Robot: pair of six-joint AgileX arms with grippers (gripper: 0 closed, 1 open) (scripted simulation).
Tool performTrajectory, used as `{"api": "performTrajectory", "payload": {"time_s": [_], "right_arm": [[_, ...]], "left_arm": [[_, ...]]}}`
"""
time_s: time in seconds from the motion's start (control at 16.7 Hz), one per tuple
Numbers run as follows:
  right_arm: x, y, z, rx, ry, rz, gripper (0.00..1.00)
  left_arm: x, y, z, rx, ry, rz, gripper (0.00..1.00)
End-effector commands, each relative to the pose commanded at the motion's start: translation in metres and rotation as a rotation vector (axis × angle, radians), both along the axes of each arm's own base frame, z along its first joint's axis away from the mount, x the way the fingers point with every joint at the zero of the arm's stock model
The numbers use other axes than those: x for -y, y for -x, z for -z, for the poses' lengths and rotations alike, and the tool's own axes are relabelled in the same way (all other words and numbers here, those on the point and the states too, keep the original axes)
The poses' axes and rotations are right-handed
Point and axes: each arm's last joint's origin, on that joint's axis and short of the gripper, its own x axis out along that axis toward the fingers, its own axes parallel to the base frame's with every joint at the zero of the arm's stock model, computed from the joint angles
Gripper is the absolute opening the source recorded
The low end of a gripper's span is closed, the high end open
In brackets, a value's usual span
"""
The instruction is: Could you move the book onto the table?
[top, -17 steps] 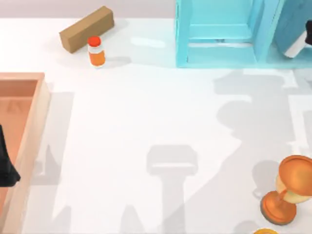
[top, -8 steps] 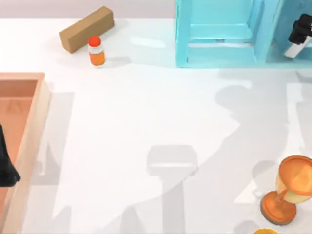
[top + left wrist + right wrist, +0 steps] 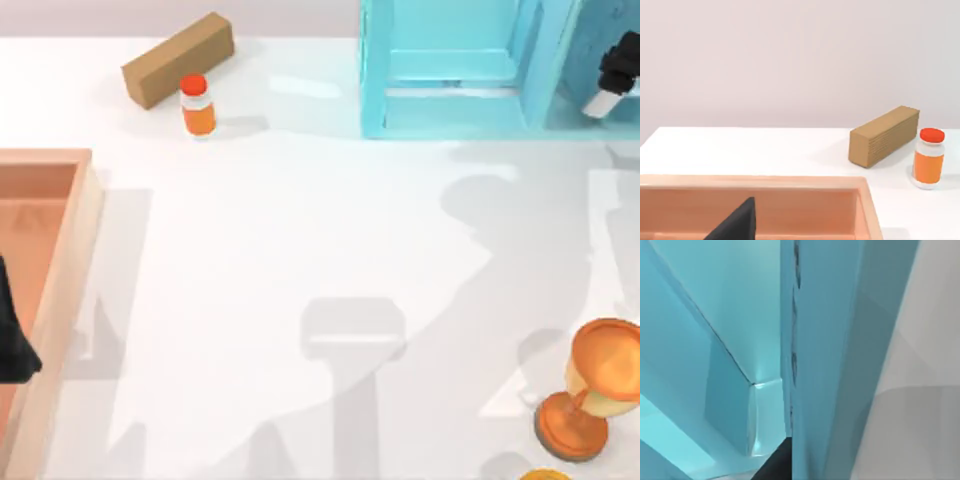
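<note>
right pincer [image 3: 615, 75]: at the top view's far right edge, inside the right bay of the light blue shelf unit [image 3: 455, 65]; can't tell if spread or pressed together
right wrist view: close on shelf walls (dark tip at the bottom)
left pincer [image 3: 12, 340]: parked over the tray [image 3: 70, 250], state can't tell
book: can't locate it
tabletop [image 3: 300, 250]: cardboard box [image 3: 178, 58], orange bottle [image 3: 197, 105] beside it, goblet [image 3: 590, 390] near right

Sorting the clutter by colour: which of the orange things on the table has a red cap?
The small orange bottle beside the cardboard box at the far left; the orange trophy cup, near right, has no cap.
</note>
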Motion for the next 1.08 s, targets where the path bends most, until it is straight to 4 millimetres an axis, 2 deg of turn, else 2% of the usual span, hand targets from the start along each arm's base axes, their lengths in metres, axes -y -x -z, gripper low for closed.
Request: {"api": "performTrajectory", "payload": {"time_s": [0.48,0.96,1.02,1.08], "right_arm": [[0.000,0.000,0.000,0.000,0.000,0.000,0.02],[0.000,0.000,0.000,0.000,0.000,0.000,0.00],[-0.007,0.019,0.002,0.001,0.057,0.096,0.00],[-0.007,0.019,0.002,0.000,0.057,0.096,0.00]], "left_arm": [[0.000,0.000,0.000,0.000,0.000,0.000,1.00],[0.000,0.000,0.000,0.000,0.000,0.000,1.00],[0.000,0.000,0.000,0.000,0.000,0.000,1.00],[0.000,0.000,0.000,0.000,0.000,0.000,1.00]]}}
